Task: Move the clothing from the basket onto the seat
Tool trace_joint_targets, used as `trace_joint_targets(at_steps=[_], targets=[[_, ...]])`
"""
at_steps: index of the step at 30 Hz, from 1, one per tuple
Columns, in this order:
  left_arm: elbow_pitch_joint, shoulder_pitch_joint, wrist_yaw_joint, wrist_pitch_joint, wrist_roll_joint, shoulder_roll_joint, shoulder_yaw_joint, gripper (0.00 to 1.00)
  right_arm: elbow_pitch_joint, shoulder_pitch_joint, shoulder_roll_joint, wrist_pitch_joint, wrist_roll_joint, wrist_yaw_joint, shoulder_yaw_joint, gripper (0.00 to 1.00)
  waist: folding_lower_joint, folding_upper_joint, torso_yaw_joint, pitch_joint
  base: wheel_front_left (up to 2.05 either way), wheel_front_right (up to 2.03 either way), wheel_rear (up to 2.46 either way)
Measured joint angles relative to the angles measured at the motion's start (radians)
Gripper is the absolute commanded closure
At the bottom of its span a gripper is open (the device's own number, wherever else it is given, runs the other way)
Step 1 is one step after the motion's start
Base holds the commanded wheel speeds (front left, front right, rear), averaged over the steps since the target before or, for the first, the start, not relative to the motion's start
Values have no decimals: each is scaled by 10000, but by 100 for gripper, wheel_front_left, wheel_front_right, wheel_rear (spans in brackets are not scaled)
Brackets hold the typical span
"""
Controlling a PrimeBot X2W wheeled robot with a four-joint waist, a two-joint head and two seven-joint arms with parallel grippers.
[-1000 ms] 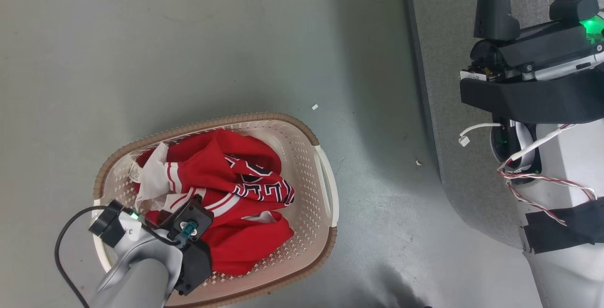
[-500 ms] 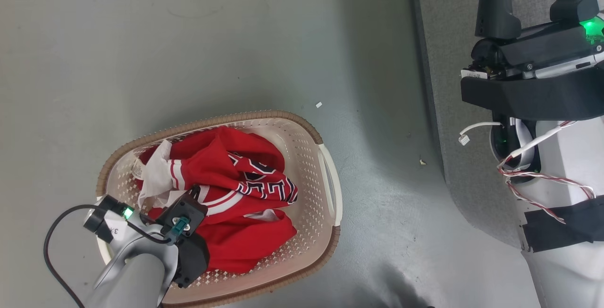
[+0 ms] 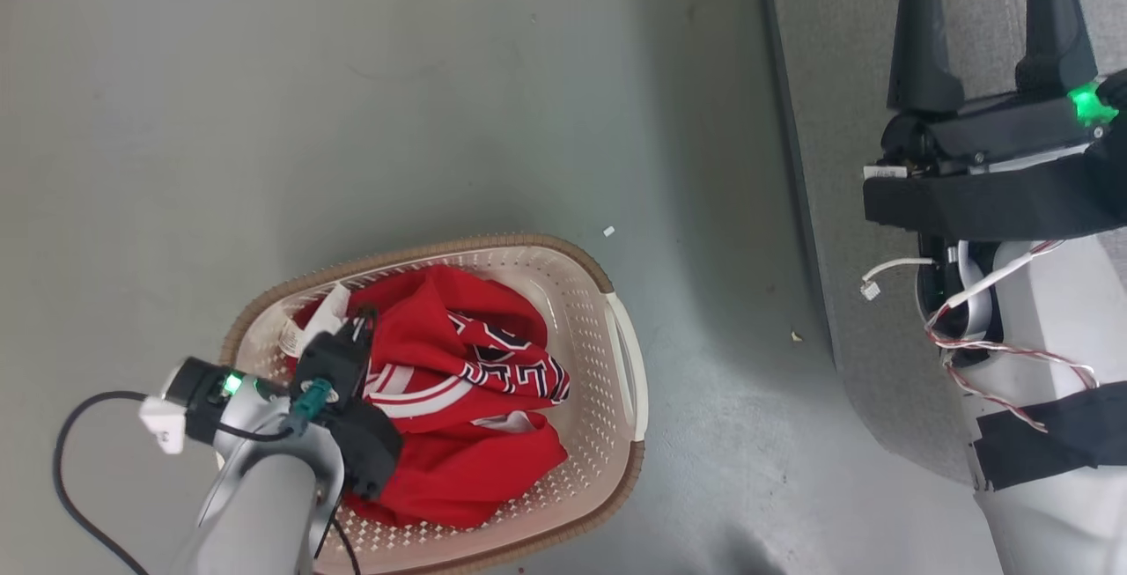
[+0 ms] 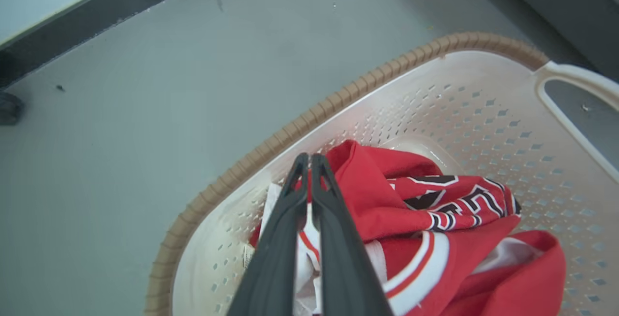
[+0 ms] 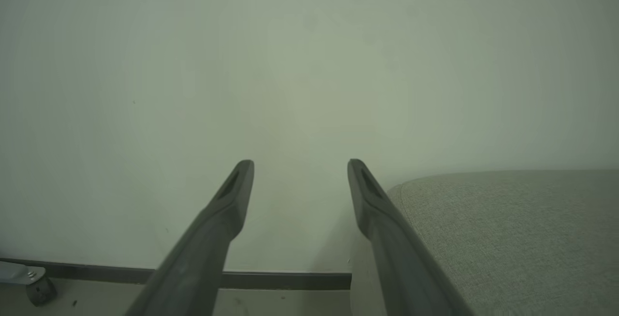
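Jaws at left moved farther across clothing (image 4: 377,195) — pinched.

Partial lettering, none fully legible.
Navy, white-outlined block characters (image 3: 515,374) run across the crumpled red jersey (image 3: 423,337) in the basket (image 3: 607,434). Folds cut them off, leaving only angular E-like shapes. A white tag (image 3: 295,343) at the jersey's left edge and a white sticker (image 3: 884,173) on the right wrist housing (image 3: 986,196) carry print too small to read.
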Motion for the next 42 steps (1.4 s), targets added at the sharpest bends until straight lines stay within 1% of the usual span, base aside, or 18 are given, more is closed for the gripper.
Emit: trace_joint_targets(at_steps=[1,2,3,4,5,8,14,22,26,32,42], targets=[[-196,2,46,-2,-107,-15,81,63,46,57,-4,0,0,0,-10,0,0,0,26,-83,0,0,0],[-387,7,84,-2,-194,-33,159,52,77,117,-8,0,0,2,-13,0,0,0,52,-168,0,0,0],[-571,13,90,-2,-255,-63,255,29,134,180,-8,0,0,2,-19,0,0,0,78,-258,0,0,0],[-756,59,127,-2,-301,-92,334,12,213,223,-12,0,0,2,-27,0,0,0,104,-348,0,0,0],[-934,114,161,-2,-370,-105,408,0,261,271,-13,0,0,2,-33,0,0,0,129,-441,0,0,0],[-1235,207,176,-2,-646,-132,589,0,320,419,-10,0,0,4,-35,0,0,0,179,-637,0,0,0],[-2270,489,366,-4,-963,-127,1093,0,629,911,8,0,-2,84,-8,0,0,0,301,-1281,0,0,0],[-3331,1221,637,-4,-1423,-128,1664,0,1195,1884,40,2,-13,105,63,0,-1,0,397,-2264,0,0,0],[-3820,1882,894,-4,-1507,-132,1988,0,1465,2733,67,2,-12,150,65,0,-1,0,434,-2931,0,0,0],[-4424,2743,1114,-4,-1733,-203,2305,0,1599,3727,121,4,-2,176,105,0,0,0,462,-3755,0,0,0],[-5342,4151,1221,-4,-1852,-238,2552,0,1578,5080,232,4,-2,174,332,0,-1,-1,460,-5129,0,0,0]])
